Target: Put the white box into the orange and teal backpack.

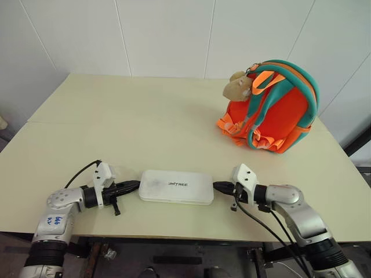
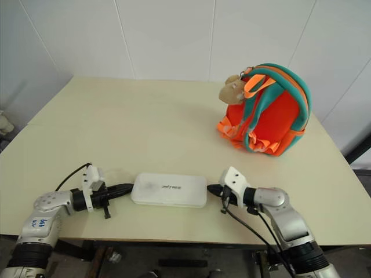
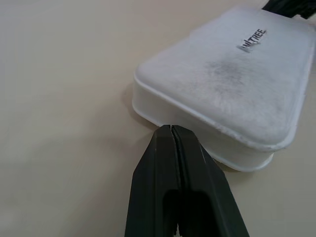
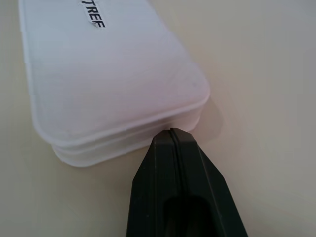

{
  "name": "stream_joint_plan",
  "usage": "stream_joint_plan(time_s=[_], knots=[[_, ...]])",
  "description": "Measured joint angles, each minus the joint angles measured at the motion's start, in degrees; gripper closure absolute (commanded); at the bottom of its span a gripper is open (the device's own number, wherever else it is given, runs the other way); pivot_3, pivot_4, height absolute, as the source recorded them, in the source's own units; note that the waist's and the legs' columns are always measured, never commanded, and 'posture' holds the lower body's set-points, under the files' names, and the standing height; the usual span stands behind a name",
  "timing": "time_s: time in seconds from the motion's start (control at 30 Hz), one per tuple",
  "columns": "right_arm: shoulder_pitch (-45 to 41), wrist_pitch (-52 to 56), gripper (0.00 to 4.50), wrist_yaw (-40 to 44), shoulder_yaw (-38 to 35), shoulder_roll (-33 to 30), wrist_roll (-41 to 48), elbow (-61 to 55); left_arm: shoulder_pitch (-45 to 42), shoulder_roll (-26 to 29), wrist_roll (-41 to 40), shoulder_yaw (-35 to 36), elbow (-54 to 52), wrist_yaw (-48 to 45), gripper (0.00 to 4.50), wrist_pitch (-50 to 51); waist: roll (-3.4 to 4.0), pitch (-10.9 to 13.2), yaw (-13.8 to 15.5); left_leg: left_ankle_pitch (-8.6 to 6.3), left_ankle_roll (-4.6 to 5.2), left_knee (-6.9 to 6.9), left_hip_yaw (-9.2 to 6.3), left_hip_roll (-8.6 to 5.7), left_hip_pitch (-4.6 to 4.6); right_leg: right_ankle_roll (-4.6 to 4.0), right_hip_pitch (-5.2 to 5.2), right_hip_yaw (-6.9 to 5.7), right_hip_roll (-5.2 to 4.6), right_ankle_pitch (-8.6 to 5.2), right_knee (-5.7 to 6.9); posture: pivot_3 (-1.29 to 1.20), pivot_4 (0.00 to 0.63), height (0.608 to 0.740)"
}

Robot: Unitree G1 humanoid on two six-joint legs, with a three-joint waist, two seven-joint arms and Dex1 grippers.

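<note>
Two grippers flank one white box [image 1: 176, 186] on the table [image 1: 116, 133]. The left gripper [image 1: 137, 185], jaws pressed together, meets the box's left end; the right gripper [image 1: 216, 186], jaws likewise together, meets its right end. One orange and teal backpack [image 1: 272, 107] stands well beyond the right gripper.

Lab-like room: bare cream table [image 1: 174, 127], white panelled walls [image 1: 162, 35].

Head views overlook table [image 1: 174, 127]; wrist views closely face box [image 3: 227, 84] ends
</note>
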Motion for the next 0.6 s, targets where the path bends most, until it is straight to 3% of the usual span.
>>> stream_joint_plan(time_s=[0.4,0.5,0.6], knots=[[-0.03,-1.03,4.5,1.54,-2.29,-2.21,-0.16,1.97,-1.57,-3.1,0.17,-2.01,0.23,1.17,4.47,0.27,0.0,0.0,-0.11,0.0,0.0,0.04,0.0,0.0,0.01,0.03,0.01,0.01,0.0,0.02,0.0,0.0,0.15,0.74],[-0.04,-2.49,3.96,0.54,-2.9,-2.13,-0.34,2.92,-1.84,-2.91,0.06,-2.15,0.01,1.43,3.9,1.9,-0.01,0.0,-0.11,0.0,0.0,0.06,0.0,0.0,0.01,0.03,0.03,0.0,0.0,0.02,0.0,0.0,0.15,0.74],[-0.14,-5.04,2.97,0.49,-3.67,-2.37,-0.43,4.22,-1.83,-1.99,0.06,-2.25,-0.74,2.03,2.98,3.45,0.0,0.0,-0.12,0.0,0.0,0.06,0.0,0.0,0.01,0.04,0.03,0.01,0.0,0.02,0.0,0.0,0.15,0.74]])
